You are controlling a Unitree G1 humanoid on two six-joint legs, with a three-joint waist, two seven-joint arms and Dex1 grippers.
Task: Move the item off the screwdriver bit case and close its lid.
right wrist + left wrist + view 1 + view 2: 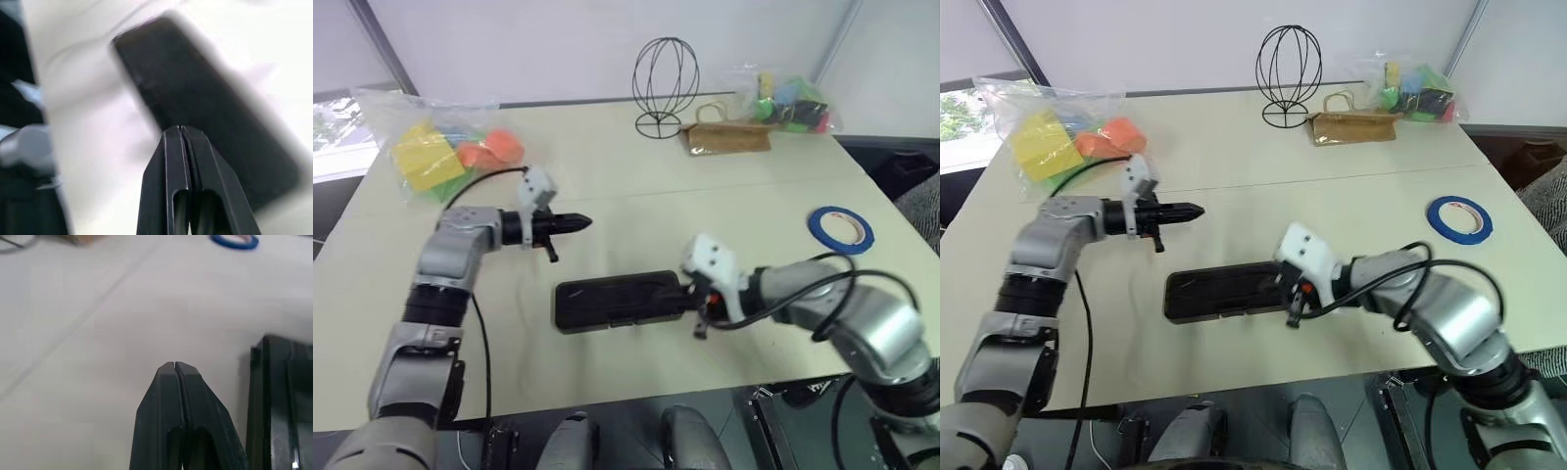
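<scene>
The screwdriver bit case [617, 302] lies flat near the table's front, dark and closed, with its lid [1224, 289] down on top. The item, a roll of blue tape [840, 227], rests on the table far to the right, apart from the case. My right gripper [701, 325] is shut and empty, raised just above the case's right end; the right wrist view has its tips [179, 128] over the case [205, 98]. My left gripper [583, 223] is shut and empty, hovering behind the case's left part. The left wrist view shows the case [283, 401] and the tape [234, 241].
A black wire sphere stand [666, 83] and a brown paper bag [727, 137] sit at the back. A plastic bag of coloured pieces [440, 147] lies at the back left, another [788, 103] at the back right. The table's front edge [636, 401] runs close below the case.
</scene>
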